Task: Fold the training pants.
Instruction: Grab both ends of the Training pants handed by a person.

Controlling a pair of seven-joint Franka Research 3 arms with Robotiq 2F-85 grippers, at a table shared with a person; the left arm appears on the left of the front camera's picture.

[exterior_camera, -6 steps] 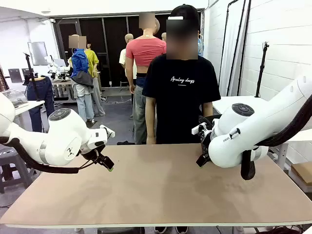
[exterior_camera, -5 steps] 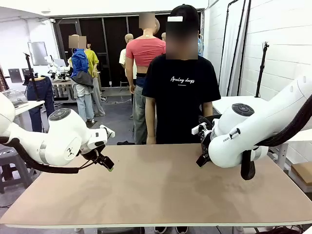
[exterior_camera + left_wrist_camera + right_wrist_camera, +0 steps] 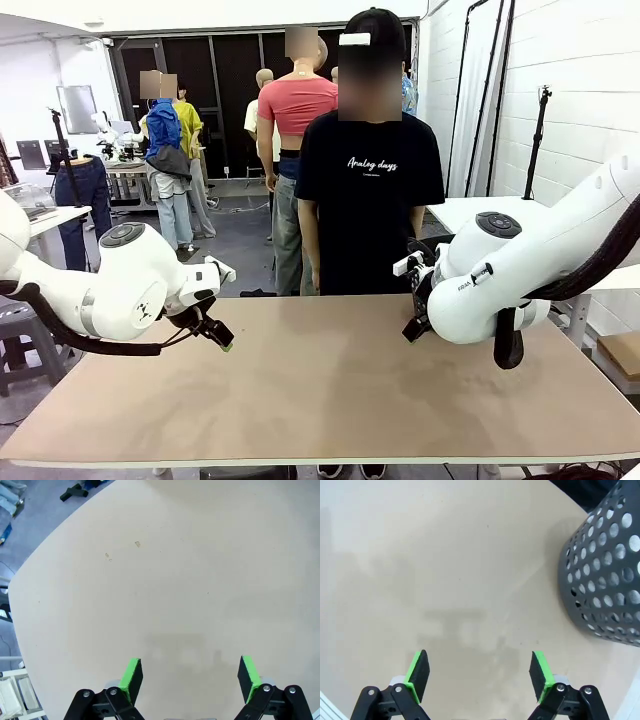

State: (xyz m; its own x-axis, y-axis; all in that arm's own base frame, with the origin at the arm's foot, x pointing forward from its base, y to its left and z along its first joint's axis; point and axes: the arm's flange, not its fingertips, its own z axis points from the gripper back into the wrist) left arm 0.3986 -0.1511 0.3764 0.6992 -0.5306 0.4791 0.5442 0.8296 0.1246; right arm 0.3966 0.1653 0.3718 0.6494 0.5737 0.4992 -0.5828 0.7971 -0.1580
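Left gripper [image 3: 190,675] and right gripper [image 3: 479,672] hung wide open, empty, over the table [image 3: 320,400]. Couldn't tell where the pants were; I'd guess soft, light and floppy, so grab the waistband.

The basket [image 3: 600,575] by the edge of the table [image 3: 445,555] is cut off at the picture's right side, can't tell if it's actually on the table. The person [image 3: 368,190] across the table is hidden from the waist down to the shoes (hands too, one behind the right arm [image 3: 520,270]). The specks [image 3: 135,543] on the table: too small to make out.
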